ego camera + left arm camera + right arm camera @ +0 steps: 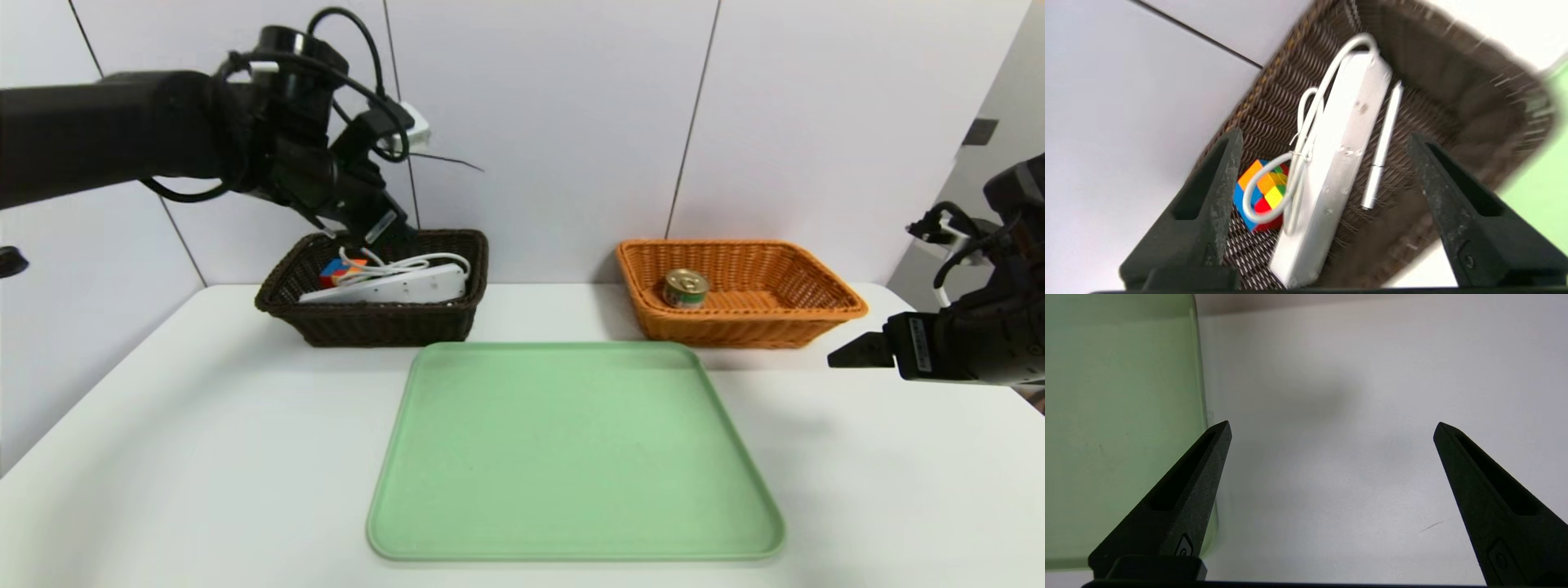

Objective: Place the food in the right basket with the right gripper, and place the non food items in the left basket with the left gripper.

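Green tray [571, 449], one, bare, lies nearest on the white counter [163, 425]. Behind it stand two baskets. Left basket [371, 318], dark brown: one puzzle cube [336, 269] at its left end, one power strip [392, 286] lying lengthwise along the basket with its looped cord on top. Right basket [739, 314], orange-tan: one tin can [685, 288], upright, lid up, at its left end. Left gripper [371, 231] hovers over the left basket's back rim; right gripper [853, 353] hangs off to the right, above the counter.

Left wrist view: fingers [1220, 183] spread wide, holding nothing. Below them, the cube [1261, 194], the strip [1339, 163], and one pen [1382, 151] lying parallel to the strip, just beside it.

Right wrist view: fingers [1188, 490] wide apart, empty, over the counter [1351, 437] beside the tray edge [1126, 416].
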Robot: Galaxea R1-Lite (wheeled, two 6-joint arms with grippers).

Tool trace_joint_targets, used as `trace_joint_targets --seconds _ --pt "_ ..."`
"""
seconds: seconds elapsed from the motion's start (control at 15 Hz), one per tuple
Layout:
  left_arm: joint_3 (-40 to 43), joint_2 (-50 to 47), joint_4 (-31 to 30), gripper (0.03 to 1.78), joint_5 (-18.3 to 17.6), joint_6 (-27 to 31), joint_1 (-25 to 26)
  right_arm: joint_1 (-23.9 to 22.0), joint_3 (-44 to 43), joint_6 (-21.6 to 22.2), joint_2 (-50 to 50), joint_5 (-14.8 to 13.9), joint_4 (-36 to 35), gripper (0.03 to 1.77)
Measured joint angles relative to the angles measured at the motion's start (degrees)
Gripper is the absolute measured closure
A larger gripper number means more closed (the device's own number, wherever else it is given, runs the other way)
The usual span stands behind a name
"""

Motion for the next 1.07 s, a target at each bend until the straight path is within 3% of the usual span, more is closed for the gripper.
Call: trace_joint_targets --seconds 0.13,0.27,0.4,0.47,0.73,0.87,1.07 --pt "0.21 -4.74 3.85 0.30 1.65 -11.79 -2.15 0.00 0.06 -0.11 0.00 0.55 -0.17 0.09" --pt "0.67 -8.91 9.25 0.26 6.17 -25.43 -3.91 0.01 0.00 -0.51 0.02 0.88 -0.72 0.09" --pt "3.15 -14.29 16.54 0.22 10.50 -37.06 -4.90 0.04 -0.44 -2.58 0.00 3.73 -3.58 0.09" --pt "5.90 -16.85 18.97 0.21 11.01 -39.79 -5.23 0.12 -0.55 -4.01 -0.04 5.30 -4.89 0.09" --pt "26.03 -29.33 17.86 0.17 12.78 -41.63 -6.23 1.28 -3.00 -12.61 -0.52 6.66 -5.74 0.09" --pt "36.23 -35.54 13.29 0.15 15.13 -41.11 -6.45 2.54 -4.95 -13.68 -0.69 7.70 -6.34 0.09" --pt "48.58 -43.20 2.36 0.14 22.63 -38.33 -6.34 4.97 -4.79 -13.90 -2.96 8.89 -10.20 0.09"
